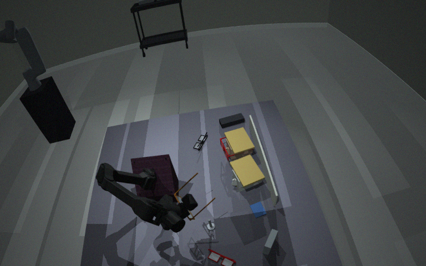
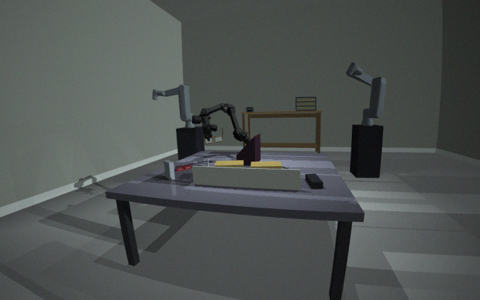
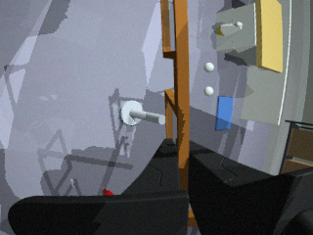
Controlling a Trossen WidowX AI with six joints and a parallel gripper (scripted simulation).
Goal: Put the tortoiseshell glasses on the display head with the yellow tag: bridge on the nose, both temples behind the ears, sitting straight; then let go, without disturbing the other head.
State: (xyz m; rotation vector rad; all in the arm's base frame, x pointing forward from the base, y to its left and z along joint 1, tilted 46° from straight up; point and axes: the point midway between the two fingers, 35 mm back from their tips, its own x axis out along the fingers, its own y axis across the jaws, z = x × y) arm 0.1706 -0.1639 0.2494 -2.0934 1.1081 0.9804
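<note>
The tortoiseshell glasses show as orange-brown, temples open, held in the air above the table. My gripper is shut on their front frame to one side of the bridge. In the top view the temples point toward the heads. The near grey head, under a yellow slab, wears no glasses; its nose faces my side. A small yellow patch shows beside this nose in the wrist view. The other head, under a second yellow slab, wears red glasses.
A pale panel stands behind the heads. A post on a round base stands below the glasses. Loose red glasses, black glasses, a blue square, a grey block and a black box are around.
</note>
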